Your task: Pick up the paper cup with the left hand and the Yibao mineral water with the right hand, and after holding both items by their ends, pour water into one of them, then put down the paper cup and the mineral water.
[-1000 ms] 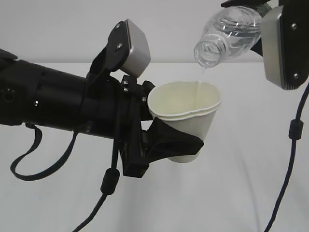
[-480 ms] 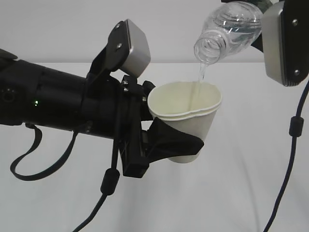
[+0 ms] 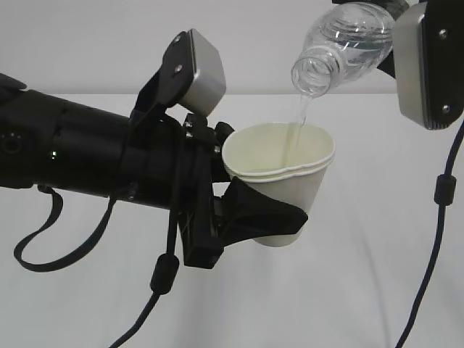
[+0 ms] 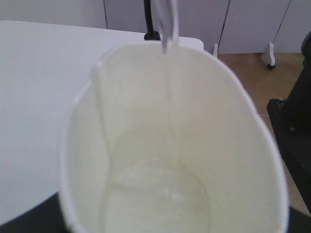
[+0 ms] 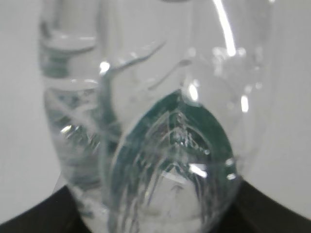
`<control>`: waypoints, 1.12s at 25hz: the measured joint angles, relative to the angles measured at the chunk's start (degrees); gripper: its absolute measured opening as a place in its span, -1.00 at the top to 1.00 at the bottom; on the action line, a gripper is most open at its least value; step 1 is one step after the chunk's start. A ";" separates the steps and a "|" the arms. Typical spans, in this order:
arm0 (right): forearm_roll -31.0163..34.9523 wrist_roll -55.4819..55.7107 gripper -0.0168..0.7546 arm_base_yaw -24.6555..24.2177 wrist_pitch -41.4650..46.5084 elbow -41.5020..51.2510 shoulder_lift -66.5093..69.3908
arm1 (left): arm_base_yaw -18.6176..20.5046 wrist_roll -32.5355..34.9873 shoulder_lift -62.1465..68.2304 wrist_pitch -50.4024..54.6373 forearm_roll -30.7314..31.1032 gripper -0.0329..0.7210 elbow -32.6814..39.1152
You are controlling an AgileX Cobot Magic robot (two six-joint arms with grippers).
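- One paper cup [image 3: 279,181], upright above the table, squeezed oval between the left hand's [image 3: 250,210] black fingers [image 3: 264,214].
- One stream of water [image 3: 301,119] falling into it.
- One Yibao mineral water [image 3: 341,47] bottle, tilted mouth-down above the cup, gripped at its base by the right hand [image 3: 395,43].

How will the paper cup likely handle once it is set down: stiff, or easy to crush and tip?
Probably soft-walled: the paper cup has a rim squeezed out of round where the left tool pinches it. It looks doubled at the rim, which may add some stiffness. The water pooling at the bottom should weight its narrow base, so tipping seems less likely.
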 joint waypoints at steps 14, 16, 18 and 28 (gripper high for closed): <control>0.00 -0.13 -0.09 0.00 0.00 0.00 0.00 | 0.00 0.00 0.00 -0.43 0.00 -0.20 0.00; 0.00 -0.13 -0.09 0.00 0.00 0.00 0.00 | 0.00 0.00 0.00 -0.43 0.00 -0.20 0.00; 0.00 -0.13 -0.09 0.00 0.00 0.00 0.00 | 0.00 0.00 0.00 -0.43 0.00 -0.20 0.00; 0.00 -0.23 -0.09 0.00 0.00 0.00 0.00 | 0.00 0.00 0.00 -1.21 0.10 -0.20 0.00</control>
